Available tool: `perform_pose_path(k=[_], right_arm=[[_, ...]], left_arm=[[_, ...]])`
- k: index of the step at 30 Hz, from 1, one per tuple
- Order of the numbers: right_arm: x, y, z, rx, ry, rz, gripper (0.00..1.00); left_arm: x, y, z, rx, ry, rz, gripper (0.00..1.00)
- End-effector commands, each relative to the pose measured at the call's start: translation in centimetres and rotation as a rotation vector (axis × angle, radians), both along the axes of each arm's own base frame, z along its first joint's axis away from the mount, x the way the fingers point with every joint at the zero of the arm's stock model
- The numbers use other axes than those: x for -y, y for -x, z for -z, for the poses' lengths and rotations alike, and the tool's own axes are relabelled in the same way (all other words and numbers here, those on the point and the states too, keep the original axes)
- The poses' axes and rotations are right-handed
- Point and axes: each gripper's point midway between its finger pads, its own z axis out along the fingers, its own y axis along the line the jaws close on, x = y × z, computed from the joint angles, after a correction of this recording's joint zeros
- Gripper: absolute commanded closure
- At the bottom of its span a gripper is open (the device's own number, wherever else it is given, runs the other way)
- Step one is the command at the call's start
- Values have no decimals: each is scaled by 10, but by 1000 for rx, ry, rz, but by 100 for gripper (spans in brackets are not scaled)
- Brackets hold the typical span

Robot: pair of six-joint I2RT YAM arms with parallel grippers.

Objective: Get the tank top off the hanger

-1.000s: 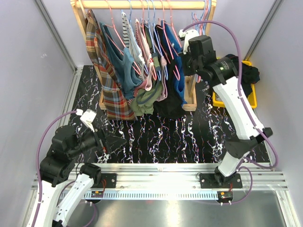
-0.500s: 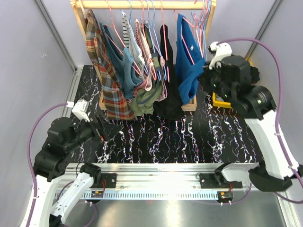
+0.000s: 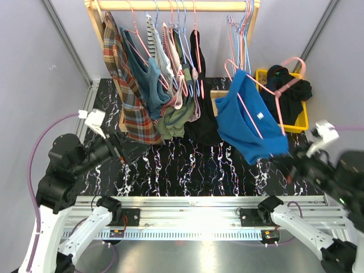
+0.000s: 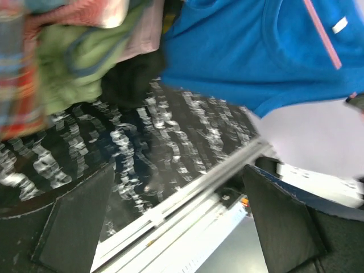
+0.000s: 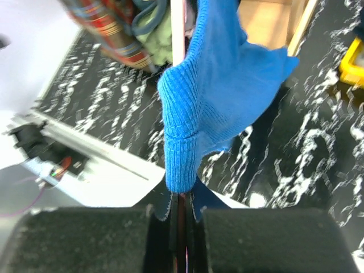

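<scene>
A blue tank top hangs on a pink hanger, held off the rack and tilted in the air over the right half of the table. My right gripper is shut on one end of the hanger, just under the tank top's ribbed edge. In the top view that gripper is a dark blur below the garment. My left gripper stands open at the near left, with nothing between its fingers. The tank top and the hanger cross the upper right of its view.
A wooden rack at the back carries several garments on hangers, with a plaid one at the left and bare hangers at the right. A yellow bin with dark clothes stands at the right. An aluminium rail runs along the near edge.
My right arm has swung from the rack toward the near right, taking the hanger and blue tank top off the rod. My left arm has risen a little, still open.
</scene>
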Motion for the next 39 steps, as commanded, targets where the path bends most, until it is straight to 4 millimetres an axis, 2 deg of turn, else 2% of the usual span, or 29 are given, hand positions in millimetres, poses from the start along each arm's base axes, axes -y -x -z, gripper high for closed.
perform_pose_path(k=[1,4,5,7,8,11,12,14,15,16,17,18,19,20,21,22,24,25,26,29,33,37,39], right_arm=[[5,43,-6,-20,-107,-51,100],[7,84,-11,-10,-177,-146,100],[5,97,-17,-2,-203,-191,100],[3,114,-17,-3,-222,-240,100],[-4,132,-20,-1,-250,-327,100],[-14,161,-21,-12,-295,-463,100],[-16,164,-18,-27,-296,-470,100],[-20,161,-6,-81,-280,-471,100],[-22,157,3,-116,-263,-450,100],[-22,155,8,-138,-250,-443,100],[-26,148,18,-185,-231,-435,100],[-28,146,21,-206,-231,-439,100],[-29,143,25,-225,-228,-433,100],[-29,139,31,-247,-220,-411,100],[-30,139,35,-267,-217,-411,100],[-30,140,38,-277,-222,-414,100],[-34,142,49,-336,-223,-432,100],[-35,143,52,-349,-226,-439,100],[-38,141,63,-403,-226,-445,100],[-44,140,83,-493,-232,-463,100],[-45,141,88,-505,-237,-474,100],[-47,140,97,-546,-235,-471,100],[-49,141,96,-551,-247,-490,100]], left_arm=[[32,19,-58,139,125,239,1],[44,35,-87,187,168,357,1],[43,43,-108,237,176,370,1],[47,48,-124,265,180,412,1],[47,60,-141,306,193,455,1],[58,67,-160,310,229,539,1],[59,70,-169,330,239,547,1],[74,72,-165,302,222,602,1],[80,65,-166,301,209,566,1],[103,73,-142,259,124,643,1],[114,73,-132,253,63,638,1],[116,58,-139,287,8,522,1],[140,72,-112,268,-122,599,1],[146,69,-108,270,-172,571,1],[144,62,-122,294,-180,506,1],[156,64,-110,278,-233,512,1],[155,47,-112,292,-264,406,1],[159,49,-112,305,-273,396,1],[156,41,-112,314,-289,338,1],[164,47,-114,350,-288,319,1],[170,45,-112,367,-328,243,1],[185,52,-114,392,-312,223,1],[190,45,-109,392,-333,177,1]])
